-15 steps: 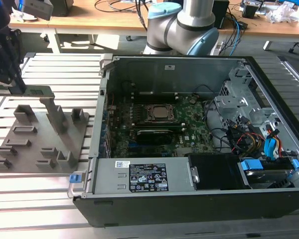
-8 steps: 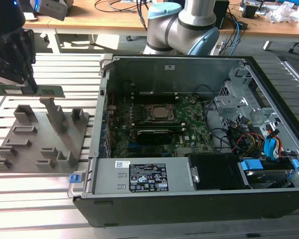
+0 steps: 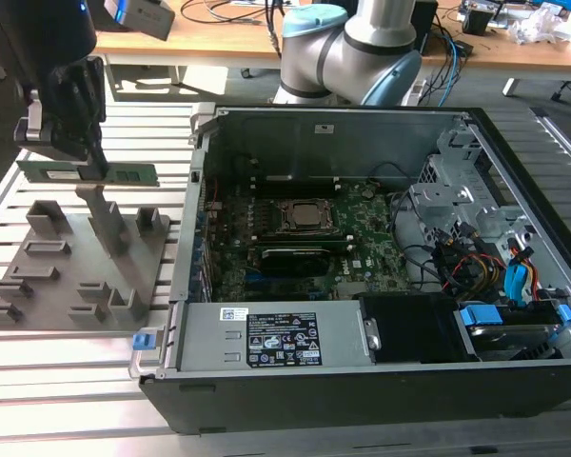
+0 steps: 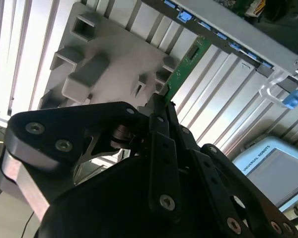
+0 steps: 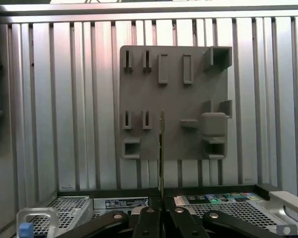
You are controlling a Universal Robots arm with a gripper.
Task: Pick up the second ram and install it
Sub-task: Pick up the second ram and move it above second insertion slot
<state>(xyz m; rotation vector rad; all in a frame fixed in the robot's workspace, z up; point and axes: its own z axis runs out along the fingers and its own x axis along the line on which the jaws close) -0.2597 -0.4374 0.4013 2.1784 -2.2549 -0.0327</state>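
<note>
So the gripper point(image 3: 93, 169) sits at about 10 o'clock in the exterior view. Its dark fingers are pinched down tight on the second ram point(image 3: 86, 172), with basically no gap besides the board itself. The stick is held on edge and level in the grip, long side running from 9 to 3 o'clock, pale label facing the camera.

It's hanging over the grey holder tray point(image 3: 67, 276), close above the tray's tall post. Whether the bottom edge is touching that post is hard to call from here. The tray rests on the slatted metal table point(image 3: 57, 381), at 9 o'clock from the open PC case point(image 3: 324, 133) and just beside it.

Inside the case, the big green motherboard point(image 3: 371, 238) lies flat with the CPU socket point(image 3: 302, 217) near its middle, well apart from the stick.

In the second wrist view the gripper point(image 4: 161, 101) has both black fingers point(image 4: 164, 139) closed together on the middle of the second ram point(image 4: 181, 69). The green edge pokes out past them towards the PC case.

In the first wrist view the second ram point(image 5: 161, 144) is seen edge-on as a thin line coming out of the gripper point(image 5: 161, 215), with the tray point(image 5: 174, 99) behind it.
</note>
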